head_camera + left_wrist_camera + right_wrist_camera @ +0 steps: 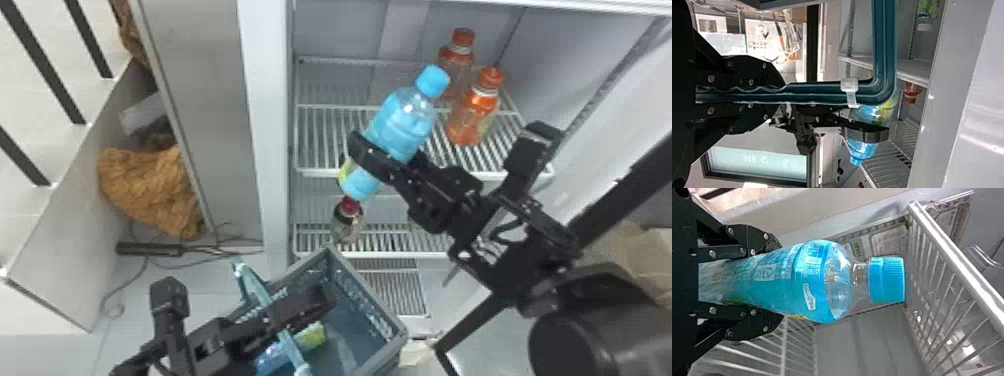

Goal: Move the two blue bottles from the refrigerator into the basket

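My right gripper (382,162) is shut around the middle of a blue bottle (402,122), which hangs tilted, cap up, before the fridge shelves. In the right wrist view the bottle (809,282) lies between the fingers of my right gripper (764,282). Below, my left gripper (300,312) is at the basket (367,300), shut on its blue handle (260,290); the left wrist view has the handle (883,47) running into my left gripper (777,94). Another blue bottle (272,357) lies inside the basket, partly behind the handle and left arm.
Two orange bottles (472,112) stand on the upper wire shelf (325,172). A red-capped bottle (348,222) is on the shelf beneath, close to the basket's back corner. The fridge's side wall (270,125) rises left of the shelves.
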